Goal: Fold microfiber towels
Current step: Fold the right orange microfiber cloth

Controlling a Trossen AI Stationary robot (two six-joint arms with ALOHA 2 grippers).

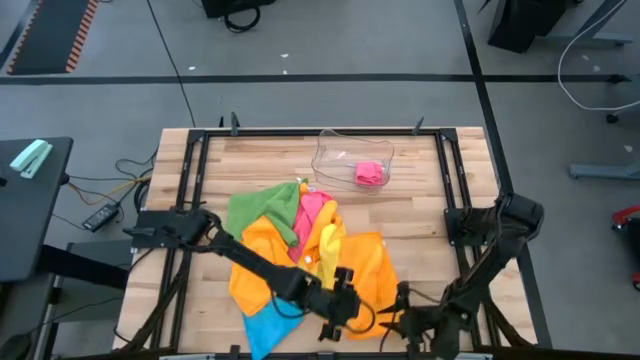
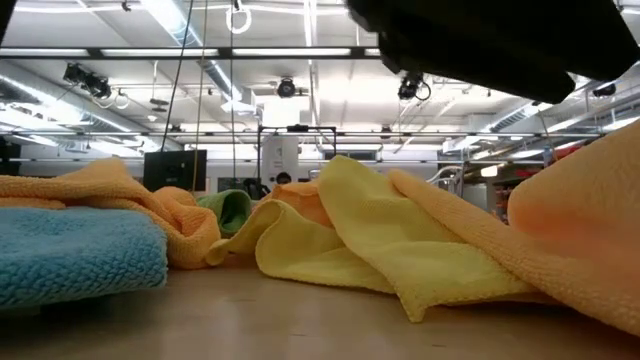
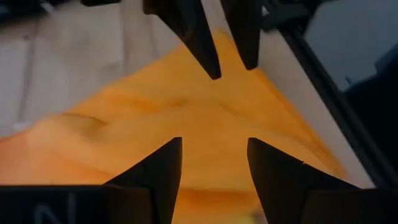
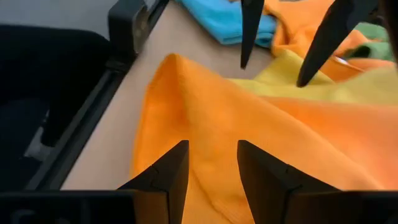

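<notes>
The microfiber towels lie in a loose pile mid-table: green (image 1: 260, 210), pink (image 1: 312, 208), yellow (image 1: 328, 240), orange (image 1: 365, 265) and blue (image 1: 265, 325). The orange towel spreads toward the table's near right. My left gripper (image 3: 214, 142) hangs open over it, with nothing between its fingers. My right gripper (image 4: 212, 144) faces it from the near right, also open. Its fingers (image 3: 208, 56) are both over the orange towel, near its right edge. In the high view the two grippers (image 1: 355, 312) (image 1: 392, 318) nearly meet at the near edge. My right gripper's open fingers are over the orange towel's near right part, slanting down from the table's near right. The towel lies on the table. I cannot tell whether the fingers touch it.
A clear plastic tray (image 1: 330, 150) at the far middle holds a folded pink cloth (image 1: 371, 173). A black frame rail (image 4: 93, 87) runs along the near edge, close beside the orange towel. Bare wood (image 1: 420, 215) shows right of the pile.
</notes>
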